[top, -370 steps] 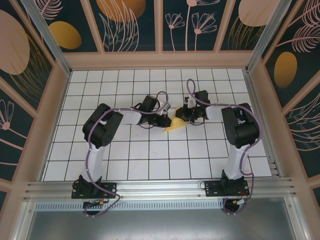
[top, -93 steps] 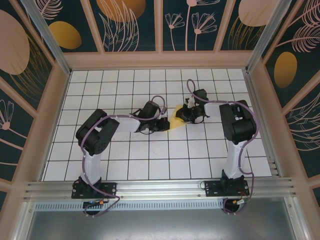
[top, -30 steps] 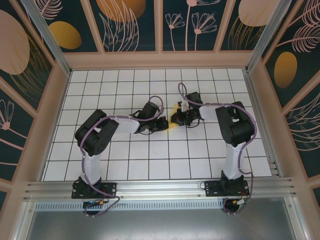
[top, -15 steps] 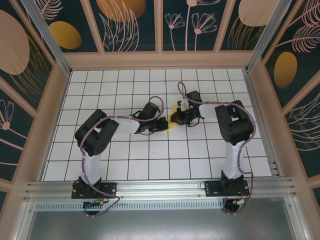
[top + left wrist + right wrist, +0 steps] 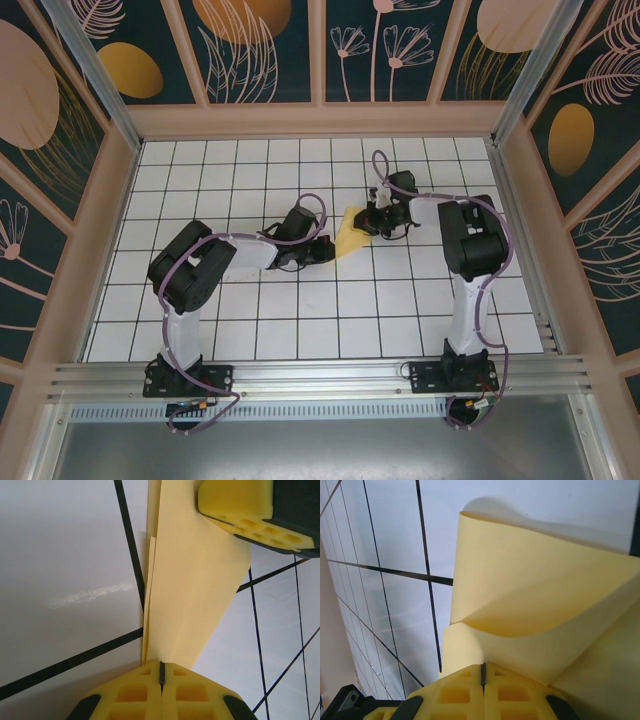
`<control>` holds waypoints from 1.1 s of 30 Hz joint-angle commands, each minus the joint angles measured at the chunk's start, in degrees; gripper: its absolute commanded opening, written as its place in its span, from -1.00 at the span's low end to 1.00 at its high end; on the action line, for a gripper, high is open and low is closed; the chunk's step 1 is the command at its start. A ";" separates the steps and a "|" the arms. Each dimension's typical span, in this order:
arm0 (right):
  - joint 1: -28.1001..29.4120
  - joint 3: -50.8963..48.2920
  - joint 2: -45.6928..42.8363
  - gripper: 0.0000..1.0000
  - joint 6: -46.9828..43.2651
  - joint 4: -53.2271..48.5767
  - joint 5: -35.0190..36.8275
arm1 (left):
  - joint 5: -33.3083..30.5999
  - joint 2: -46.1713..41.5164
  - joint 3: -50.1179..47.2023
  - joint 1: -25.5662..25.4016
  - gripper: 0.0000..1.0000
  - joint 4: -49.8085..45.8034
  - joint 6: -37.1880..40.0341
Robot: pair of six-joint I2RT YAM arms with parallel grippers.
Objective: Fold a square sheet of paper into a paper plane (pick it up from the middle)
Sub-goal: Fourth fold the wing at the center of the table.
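The yellow paper point(image 5: 348, 228) sits near the middle of the tiled surface point(image 5: 300, 300), a little toward the back, stretched between the two arms as a narrow, layered wedge. It is already creased lengthwise, so the job looks well into its folding steps and not at the pick-up.

The left gripper point(image 5: 161, 672) has its jaws pressed together on the narrow end of the paper; the right gripper point(image 5: 482, 674) likewise has its jaws shut, pinching the wider end, where a loose flap curls up and over and throws a soft shadow on the tiles. Whether the underside of the paper touches the surface I cannot tell.

The step in hand seems to be pulling the wedge taut to set or line up a fold. The next move probably calls for bringing the curled flap down flat along the long crease while the left hold stays as the anchor; the layers at the long edge are slightly stepped in the left wrist view, so they need squaring before any pressing. Pulling the two ends apart too hard could tear thin paper or slip it from a pinch.

For room, the paper lies well apart from the side walls and from the near rail point(image 5: 320, 378), with open tiles on every side; the back wall point(image 5: 320, 118) is the nearest boundary, but several rows of tiles separate it. The tight spot is between the arms, since their heads stand close together over the paper.
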 commanded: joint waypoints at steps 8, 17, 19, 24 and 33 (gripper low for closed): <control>-6.40 5.73 5.16 -0.92 -1.88 2.28 13.75 | -1.90 2.25 -2.94 0.38 -1.00 -12.74 1.27; -8.13 10.31 5.55 -0.93 -2.23 0.19 15.65 | -1.97 2.56 -2.76 0.37 -1.00 -12.75 1.15; -8.10 11.64 4.40 -0.92 -2.09 -0.04 14.74 | -2.08 2.59 -2.59 0.38 -1.00 -12.75 1.06; -5.43 7.52 -3.13 -0.91 -1.45 1.44 10.86 | -2.56 2.74 -2.32 0.40 -1.00 -12.51 0.70; 5.27 -6.52 -10.72 -0.92 0.80 5.24 4.19 | -2.60 2.93 -1.87 0.40 -1.00 -12.49 0.70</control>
